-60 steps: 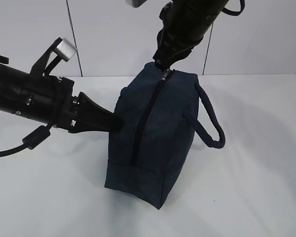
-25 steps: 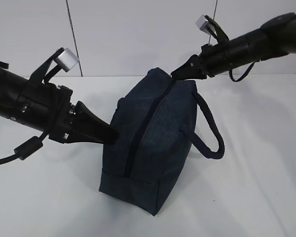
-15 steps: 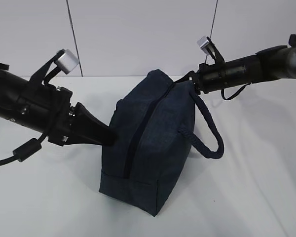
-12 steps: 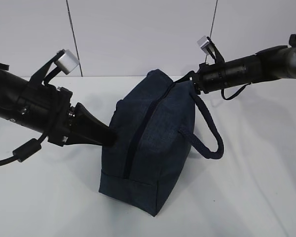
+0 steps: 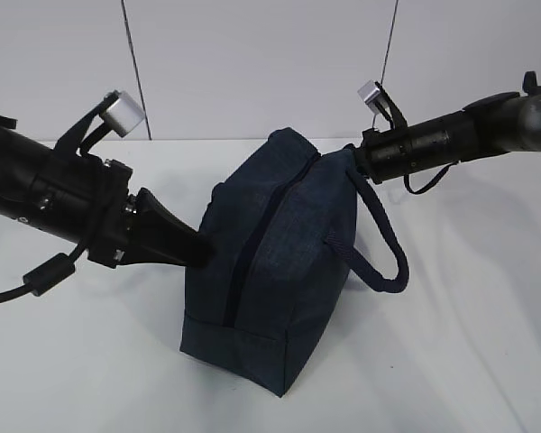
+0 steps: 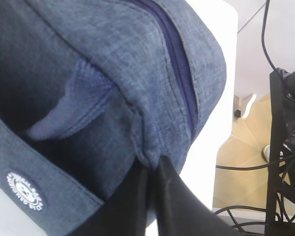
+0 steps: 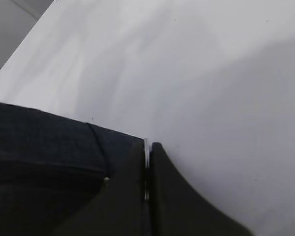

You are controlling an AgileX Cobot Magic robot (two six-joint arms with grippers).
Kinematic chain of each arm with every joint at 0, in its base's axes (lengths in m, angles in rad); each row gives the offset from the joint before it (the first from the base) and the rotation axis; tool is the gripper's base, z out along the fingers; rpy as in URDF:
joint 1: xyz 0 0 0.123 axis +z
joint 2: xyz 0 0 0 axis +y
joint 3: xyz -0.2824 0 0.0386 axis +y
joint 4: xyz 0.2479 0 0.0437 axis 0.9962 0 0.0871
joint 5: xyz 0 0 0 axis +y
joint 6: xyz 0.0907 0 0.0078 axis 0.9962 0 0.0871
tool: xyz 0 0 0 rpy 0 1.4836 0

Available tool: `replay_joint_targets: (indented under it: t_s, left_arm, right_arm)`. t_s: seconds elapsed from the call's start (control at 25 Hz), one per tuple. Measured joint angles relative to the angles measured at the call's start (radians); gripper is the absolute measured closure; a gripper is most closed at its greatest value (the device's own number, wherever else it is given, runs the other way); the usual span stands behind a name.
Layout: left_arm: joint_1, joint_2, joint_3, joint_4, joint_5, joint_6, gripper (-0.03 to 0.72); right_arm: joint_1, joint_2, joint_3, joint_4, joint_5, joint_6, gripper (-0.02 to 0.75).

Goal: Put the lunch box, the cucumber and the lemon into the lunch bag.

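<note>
From my station I see the lunch bag [image 5: 279,262] standing on the white table [image 5: 451,343], its near bottom corner closest to me and its long axis running from that corner back and to the right. It leans slightly left. The zipper [image 5: 252,244] runs along the top, following that axis, and looks closed. One strap handle [image 5: 379,244] loops out on the right side. My left gripper [image 5: 198,245] is pressed together, pinching a fold of the bag's fabric on its left face. Farther back, my right gripper [image 5: 350,155] is clamped on the thin metal ring pull [image 7: 146,169] at the zipper's far end.
</note>
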Motion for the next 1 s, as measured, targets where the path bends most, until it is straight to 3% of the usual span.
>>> replay_joint_targets:
  t_s: [0.48,0.56,0.72,0.8,1.0]
  left_arm:
    - [0.0,0.0,0.0,-0.015,0.0,0.0,0.691]
    - [0.0,0.0,0.0,-0.029,0.0,0.0,0.691]
    - [0.0,0.0,0.001,-0.041,0.0,0.0,0.686]
    - [0.0,0.0,0.001,-0.043,0.0,0.0,0.675]
    - [0.0,0.0,0.001,-0.045,-0.013,-0.038,0.589]
  right_arm:
    - [-0.002,0.0,-0.013,-0.017,0.021,0.013,0.704]
    - [-0.003,0.0,-0.033,-0.027,0.021,0.013,0.624]
    - [-0.003,0.001,-0.132,-0.06,0.021,0.057,0.336]
    - [-0.003,0.001,-0.211,-0.111,0.023,0.106,0.241]
    - [-0.003,0.001,-0.423,-0.309,0.039,0.298,0.18]
